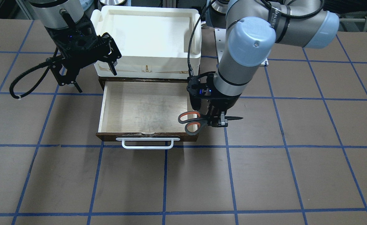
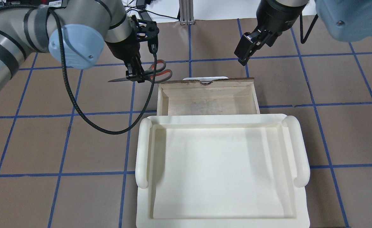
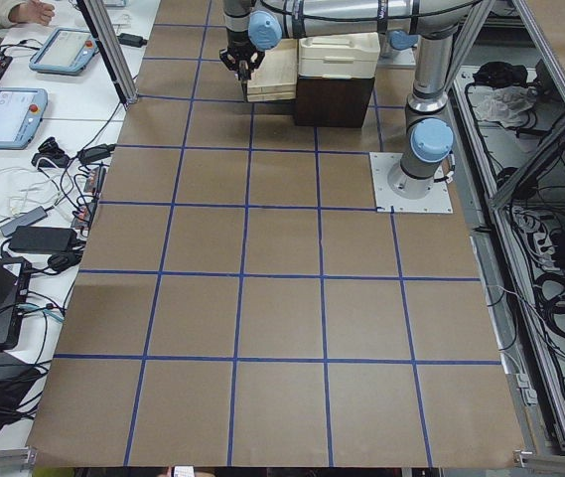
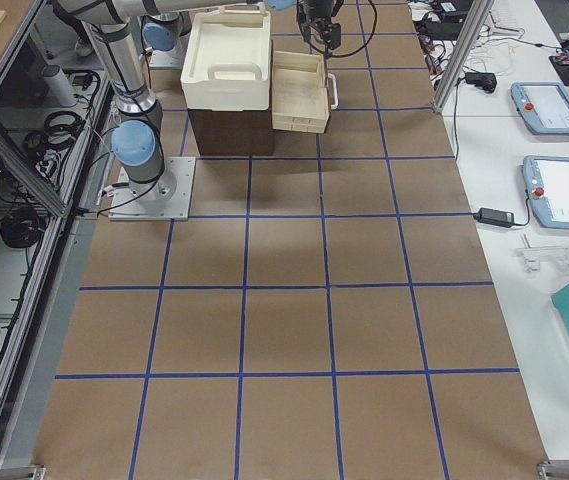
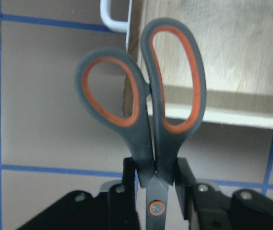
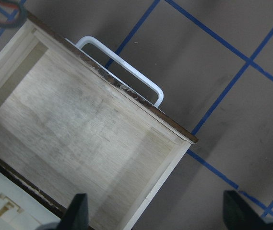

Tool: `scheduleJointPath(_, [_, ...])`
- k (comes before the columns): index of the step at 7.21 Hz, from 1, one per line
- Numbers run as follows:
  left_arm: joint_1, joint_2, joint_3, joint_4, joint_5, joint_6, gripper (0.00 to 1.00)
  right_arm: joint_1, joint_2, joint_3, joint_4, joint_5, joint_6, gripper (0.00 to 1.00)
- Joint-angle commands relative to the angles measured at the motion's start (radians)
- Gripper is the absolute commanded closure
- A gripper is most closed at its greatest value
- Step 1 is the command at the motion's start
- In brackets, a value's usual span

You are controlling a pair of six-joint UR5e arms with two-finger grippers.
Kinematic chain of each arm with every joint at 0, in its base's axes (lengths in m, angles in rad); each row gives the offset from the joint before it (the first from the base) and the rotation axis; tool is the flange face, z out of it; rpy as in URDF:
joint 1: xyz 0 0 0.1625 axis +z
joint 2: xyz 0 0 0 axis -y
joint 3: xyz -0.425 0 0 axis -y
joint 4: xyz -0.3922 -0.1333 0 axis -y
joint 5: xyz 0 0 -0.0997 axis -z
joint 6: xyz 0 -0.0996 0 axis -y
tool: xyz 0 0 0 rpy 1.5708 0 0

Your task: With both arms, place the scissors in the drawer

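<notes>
The scissors (image 1: 191, 122) have dark blades and grey, orange-lined loops. My left gripper (image 1: 218, 120) is shut on them near the pivot and holds them level. The loops hang over the open drawer's (image 1: 133, 106) corner on my left, and the blades point away from it. In the overhead view the scissors (image 2: 156, 71) and left gripper (image 2: 135, 74) are just left of the drawer (image 2: 205, 101). The left wrist view shows the loops (image 5: 146, 110) over the drawer's side wall. My right gripper (image 1: 96, 82) is open and empty, raised beside the drawer's other side; it also shows in the overhead view (image 2: 247, 52). The right wrist view looks into the bare drawer (image 6: 78, 124).
A white plastic tray (image 1: 146, 34) sits on top of the dark cabinet behind the drawer. The drawer's white bar handle (image 1: 147, 143) sticks out towards the operators' side. The brown table (image 1: 264, 175) has a blue tape grid.
</notes>
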Motion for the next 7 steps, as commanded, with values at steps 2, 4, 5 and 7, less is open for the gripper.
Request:
scheduleJointPath(2, [-0.125,-0.008,-0.003,0.013,-0.017,-0.16,1.0,0.002,-0.001,0.002,0.002,-0.05,0.367,0.0])
scheduleJointPath(4, [-0.139,-0.013,-0.006,0.018,-0.044,-0.217,1.0,-0.001,-0.001,0.002,0.043,-0.051,0.397,0.0])
scheduleJointPath(5, [-0.162,-0.021,-0.007,0.018,-0.058,-0.225,1.0,-0.004,0.002,0.002,0.044,-0.05,0.402,0.0])
scheduleJointPath(7, [-0.202,-0.047,-0.007,0.058,-0.061,-0.28,1.0,-0.019,-0.001,0.002,0.036,-0.054,0.439,0.0])
